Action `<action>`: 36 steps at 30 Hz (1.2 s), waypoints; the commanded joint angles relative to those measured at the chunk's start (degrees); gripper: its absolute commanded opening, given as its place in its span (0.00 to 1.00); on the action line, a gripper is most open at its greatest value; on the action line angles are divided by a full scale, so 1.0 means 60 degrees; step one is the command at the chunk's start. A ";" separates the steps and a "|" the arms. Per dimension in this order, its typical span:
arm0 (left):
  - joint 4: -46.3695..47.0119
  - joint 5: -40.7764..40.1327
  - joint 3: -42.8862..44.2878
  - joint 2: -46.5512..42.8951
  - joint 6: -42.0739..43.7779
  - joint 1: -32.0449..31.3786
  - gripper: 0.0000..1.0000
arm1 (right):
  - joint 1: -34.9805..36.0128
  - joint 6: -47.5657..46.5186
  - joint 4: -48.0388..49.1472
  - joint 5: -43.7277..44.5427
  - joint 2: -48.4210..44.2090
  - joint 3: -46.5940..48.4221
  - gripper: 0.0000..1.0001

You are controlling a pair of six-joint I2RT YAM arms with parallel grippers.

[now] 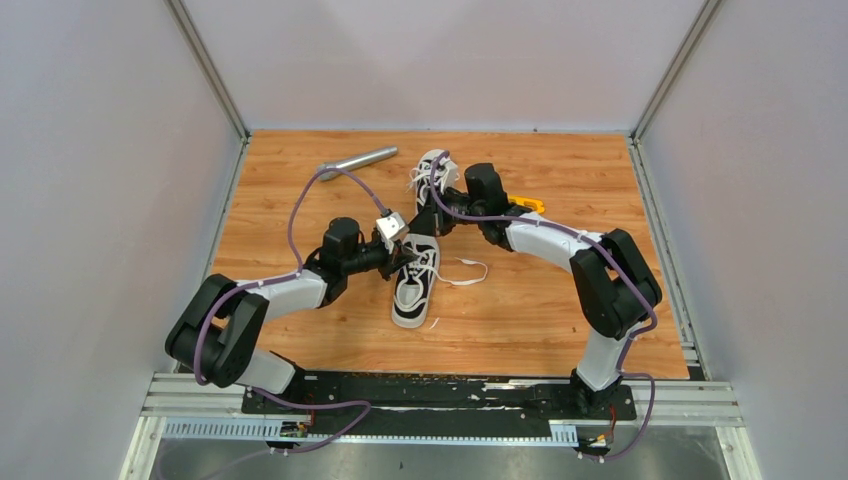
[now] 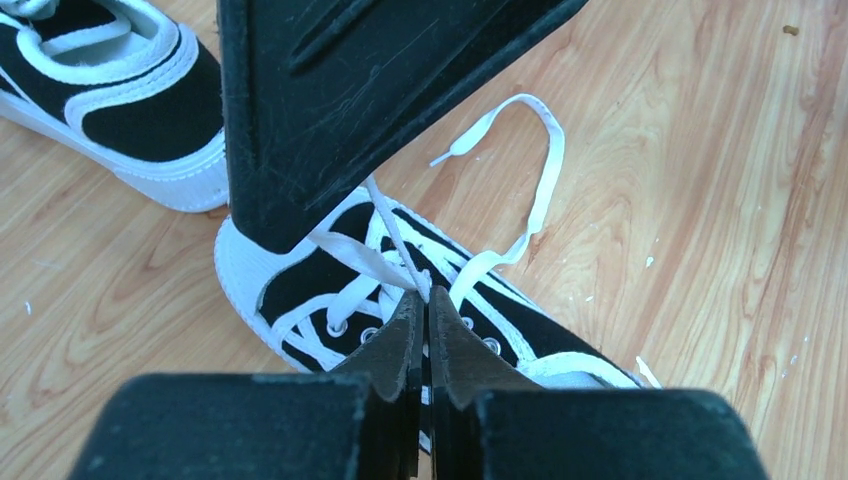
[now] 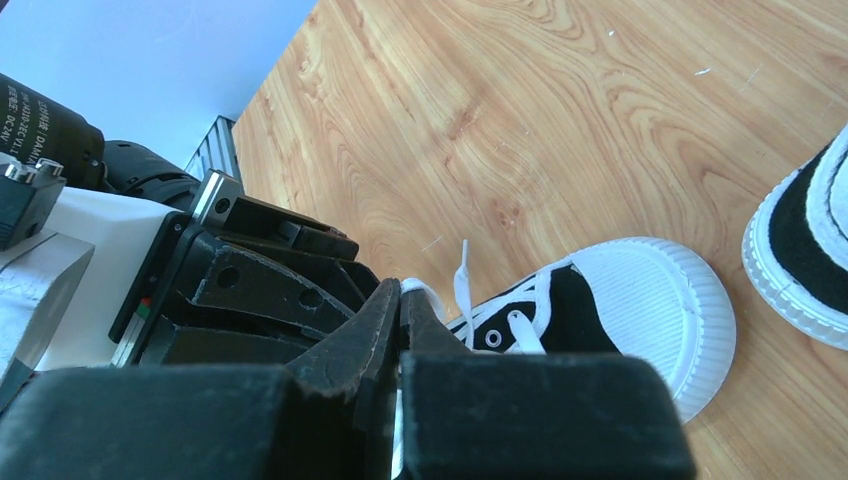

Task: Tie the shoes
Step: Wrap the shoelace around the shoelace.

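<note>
Working the near shoe in the middle of the worktop, toe pointing away.
Left gripper jaws clamped on a taut lace, right gripper jaws pinching lace too right over the eyelets. Other shoe sits near, just past its toe.

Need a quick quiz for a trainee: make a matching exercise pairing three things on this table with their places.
Things: 1 metal rod; 2 near shoe; 3 far shoe.
Places: A beside the right arm; B under the left fingers and right fingers, both pinching its lace; C alone at the far side, left of both shoes.
Pairs: 1-C, 2-B, 3-A.
</note>
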 commanded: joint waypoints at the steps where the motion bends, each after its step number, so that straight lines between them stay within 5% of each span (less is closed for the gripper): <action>1: -0.0464 -0.0337 0.0016 -0.0093 0.0423 -0.0085 0.02 | -0.0167 -0.0092 0.0354 -0.0190 -0.0450 0.0024 0.00; 9: -0.0822 -0.0235 0.0080 -0.0275 0.0859 -0.0071 0.00 | -0.0793 -0.1803 -0.1541 -0.1482 -0.0965 0.0273 0.07; 17: -0.1651 0.0650 0.0215 -0.0336 0.2187 -0.0071 0.00 | -0.0925 -0.3480 -0.2834 -0.2573 -0.0136 0.0522 0.42; 26: -0.1468 0.0725 0.0293 -0.0308 0.2211 -0.0071 0.00 | -0.0705 -0.3225 -0.2241 -0.3380 0.0797 0.1084 0.60; 31: -0.1495 0.0709 0.0357 -0.0341 0.2197 -0.0069 0.00 | -0.0461 -0.2769 -0.1850 -0.3570 0.1044 0.1244 0.45; 34: -0.1426 0.0666 0.0358 -0.0377 0.2136 -0.0071 0.02 | -0.0403 -0.2478 -0.1632 -0.3313 0.1112 0.1246 0.10; 36: -0.1374 0.0432 0.0348 -0.0410 0.2030 -0.0063 0.23 | -0.0410 -0.2449 -0.1629 -0.3203 0.0976 0.1303 0.00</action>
